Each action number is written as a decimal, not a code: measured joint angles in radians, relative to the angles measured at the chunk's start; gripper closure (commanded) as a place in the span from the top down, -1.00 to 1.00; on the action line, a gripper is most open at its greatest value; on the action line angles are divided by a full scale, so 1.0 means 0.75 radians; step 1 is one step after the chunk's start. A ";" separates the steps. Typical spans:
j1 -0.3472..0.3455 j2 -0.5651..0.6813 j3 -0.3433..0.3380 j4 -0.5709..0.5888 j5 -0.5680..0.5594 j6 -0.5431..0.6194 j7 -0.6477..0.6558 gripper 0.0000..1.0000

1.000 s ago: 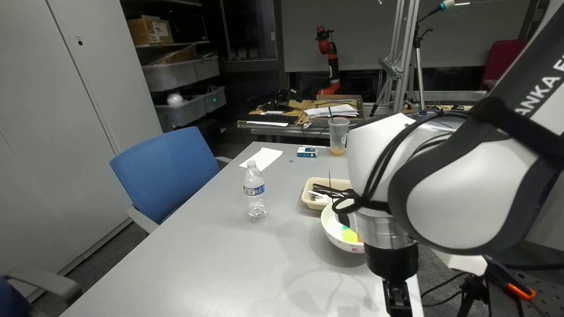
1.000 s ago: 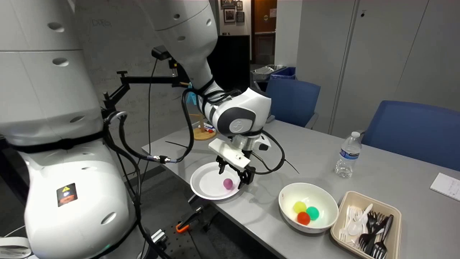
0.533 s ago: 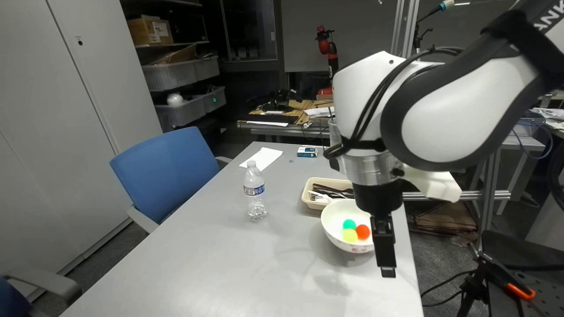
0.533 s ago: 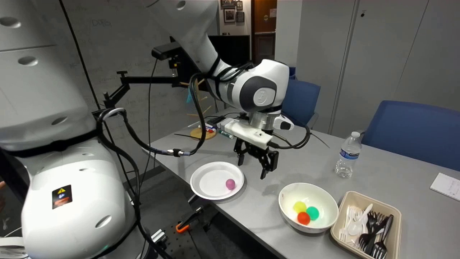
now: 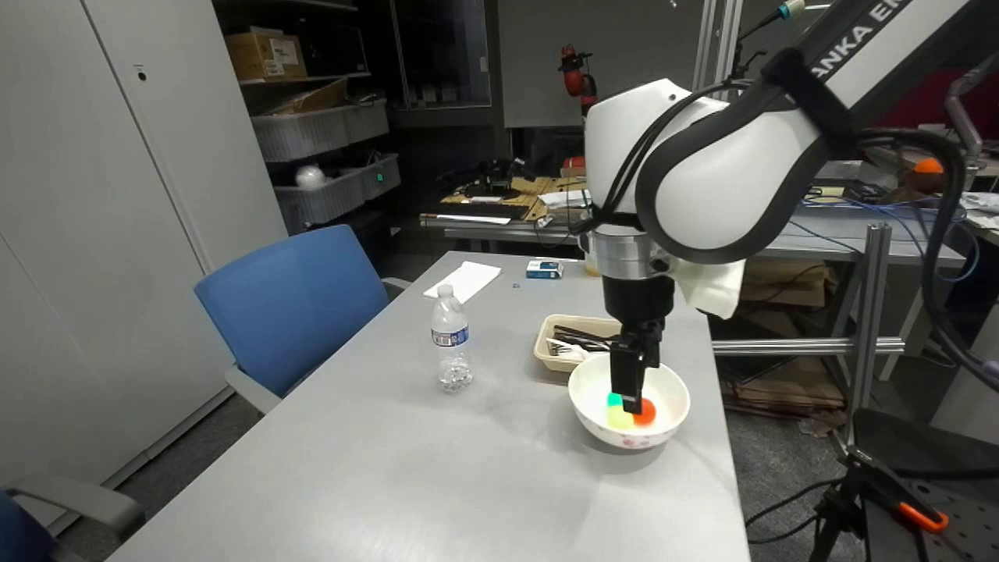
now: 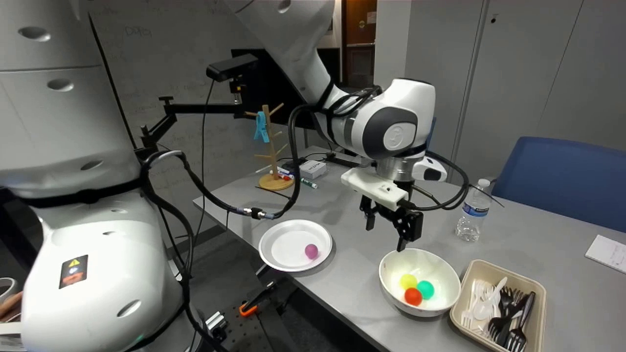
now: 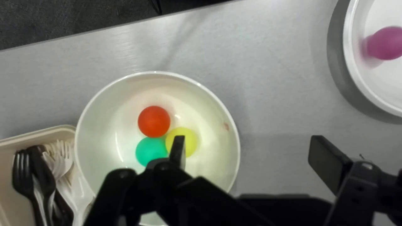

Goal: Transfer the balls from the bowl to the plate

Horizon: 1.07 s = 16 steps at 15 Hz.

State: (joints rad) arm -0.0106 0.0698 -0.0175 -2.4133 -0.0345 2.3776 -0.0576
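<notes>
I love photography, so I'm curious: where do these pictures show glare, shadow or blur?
Wrist view: glints inside the bowl, shadow beside the plate, the gripper blurry toward the bottom edge; in an exterior view, pale sheen on the table, the yellow ball looking washed out.

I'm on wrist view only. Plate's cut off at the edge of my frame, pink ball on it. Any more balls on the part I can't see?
Observer: No. An exterior view shows the whole plate, and the pink ball is the only one on it.
Operator: Can't judge height. Touching any of the rest?
Observer: No. In an exterior view a clear gap shows between the open gripper and the yellow ball, green ball and red ball in the bowl.
Operator: Name one upright thing outside my frame.
Observer: A clear water bottle, standing on the table apart from the bowl.
</notes>
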 measured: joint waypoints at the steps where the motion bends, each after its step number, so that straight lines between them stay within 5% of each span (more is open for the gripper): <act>1: -0.011 0.030 -0.013 0.005 0.000 0.044 0.016 1.00; 16: -0.104 0.344 -0.076 0.071 0.133 0.420 0.104 0.88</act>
State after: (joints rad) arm -0.0883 0.3278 -0.0747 -2.3597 0.0657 2.6923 0.0206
